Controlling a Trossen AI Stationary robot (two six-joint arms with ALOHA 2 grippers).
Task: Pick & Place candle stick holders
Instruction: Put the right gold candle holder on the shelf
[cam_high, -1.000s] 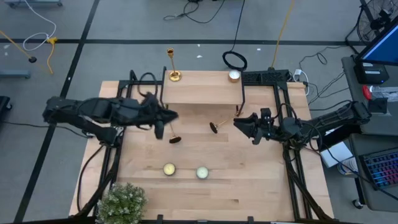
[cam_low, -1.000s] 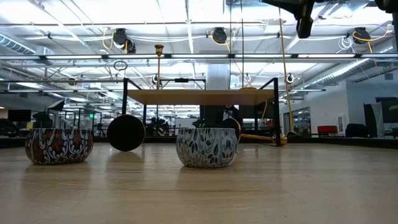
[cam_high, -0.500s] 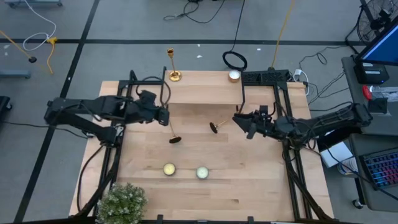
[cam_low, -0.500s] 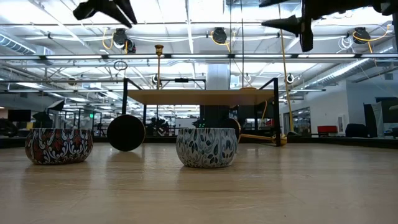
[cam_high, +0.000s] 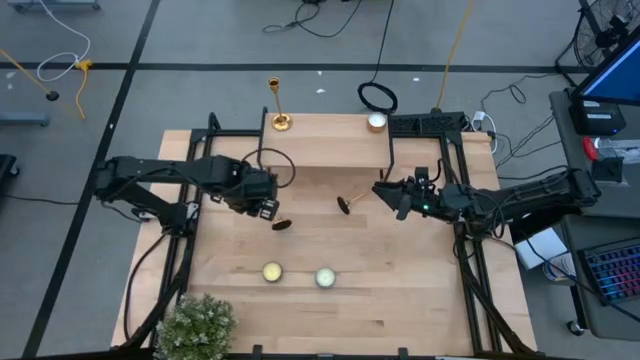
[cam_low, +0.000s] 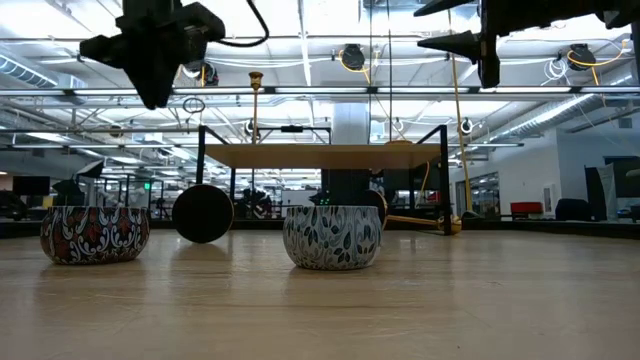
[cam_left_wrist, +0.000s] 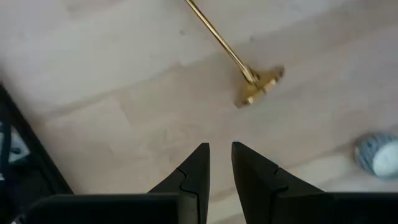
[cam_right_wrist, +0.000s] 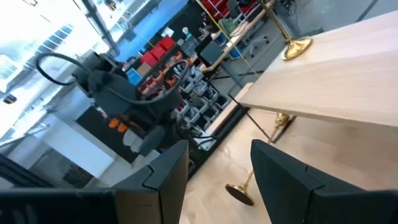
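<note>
- My landmark is the raised light-wood shelf at the far side of the table. One tall, thin, shiny gold candlestick already stands upright on its far left corner, so I judge one placed and two left to do.
- The second gold candlestick lies on its side on the table in front of the shelf's left half. In the left wrist view its stem and round base lie just beyond the fingertips.
- My left gripper hangs above the table by that candlestick's stem – jaws narrow, a slim gap, nothing held.
- The third gold candlestick lies tilted on the table in front of the shelf's right half, base towards the middle.
- My right gripper hovers just to the right of it – jaws part-way open, empty.
- I judge this the approach before a pick. Next I need to widen the left jaws, drop onto the stem and close, then stand the piece upright on the shelf.
</note>
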